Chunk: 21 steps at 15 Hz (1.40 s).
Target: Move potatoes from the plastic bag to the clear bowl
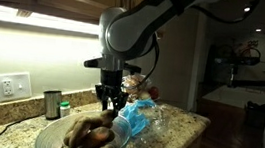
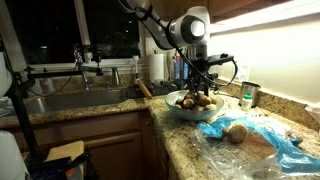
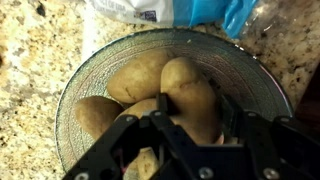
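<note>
I'm at the drop: gripper (image 1: 109, 102) low over the potatoes (image 3: 140, 78) in the clear bowl (image 3: 240, 60) near the counter (image 2: 190, 150) edge. The jaws are gripping a potato. Next move: let go, rise and cross to the plastic bag (image 2: 272, 142), where one potato (image 2: 236, 132) seems to lie.

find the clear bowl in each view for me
Exterior view: clear bowl lower centre-left, under the claw.
Exterior view: clear bowl just right of centre, under the claw.
Wrist view: clear bowl fills most of the frame.
Shared landmark: the blue-tinted plastic bag beside it.
</note>
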Each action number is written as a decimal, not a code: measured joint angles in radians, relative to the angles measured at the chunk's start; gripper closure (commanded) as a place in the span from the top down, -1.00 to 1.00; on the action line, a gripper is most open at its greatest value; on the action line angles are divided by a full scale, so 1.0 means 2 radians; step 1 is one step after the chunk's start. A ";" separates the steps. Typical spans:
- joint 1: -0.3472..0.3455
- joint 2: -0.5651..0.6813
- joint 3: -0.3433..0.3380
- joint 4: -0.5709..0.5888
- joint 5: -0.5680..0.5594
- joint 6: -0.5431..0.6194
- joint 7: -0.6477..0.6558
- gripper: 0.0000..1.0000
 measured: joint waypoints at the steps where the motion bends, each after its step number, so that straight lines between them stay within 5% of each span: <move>1: 0.000 0.002 0.000 0.003 0.000 -0.001 -0.002 -0.40; 9: 0.000 0.033 0.004 0.031 0.005 -0.016 -0.031 -0.40; 10: 0.000 0.036 0.005 0.034 0.005 -0.019 -0.033 0.60; 15: 0.000 0.046 0.008 0.043 0.005 -0.023 -0.034 1.00; 21: -0.003 0.046 0.003 0.046 0.005 -0.023 -0.034 1.00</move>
